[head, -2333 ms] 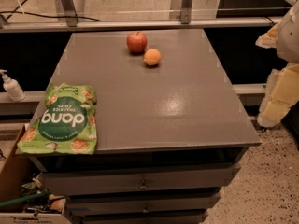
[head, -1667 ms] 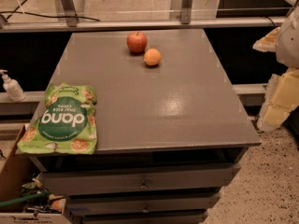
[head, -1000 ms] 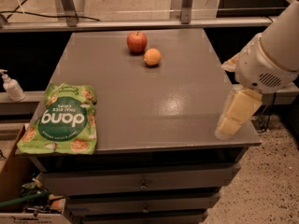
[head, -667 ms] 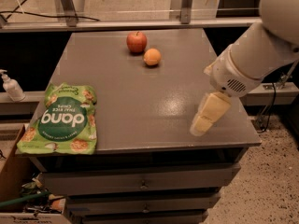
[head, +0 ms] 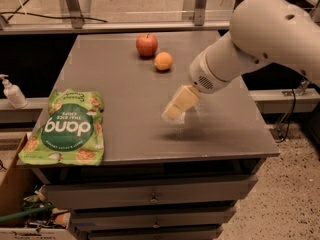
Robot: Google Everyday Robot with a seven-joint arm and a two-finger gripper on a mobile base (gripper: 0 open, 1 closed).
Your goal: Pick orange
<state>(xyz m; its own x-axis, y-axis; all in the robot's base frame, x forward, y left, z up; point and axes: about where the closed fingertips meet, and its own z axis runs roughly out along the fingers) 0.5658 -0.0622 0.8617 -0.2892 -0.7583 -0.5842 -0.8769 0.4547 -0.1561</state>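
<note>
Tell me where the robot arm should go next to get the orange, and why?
Probably it should carry the end effector farther back across the table until it is over the orange. It hangs above mid-table, well short of the fruit, and the red apple sits close beside the orange, so aim carefully.

Tool (head: 176,105) hovers over table (head: 100,69), near orange (head: 163,61).

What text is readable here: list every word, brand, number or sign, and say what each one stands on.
"dang": large white letters on the green snack bag at the table's front left corner.
Smaller print above that word on the bag: too small to read.
Pump bottle left of the table: no readable label.
The tool, hanging over the table short of the orange: no marking shows.
</note>
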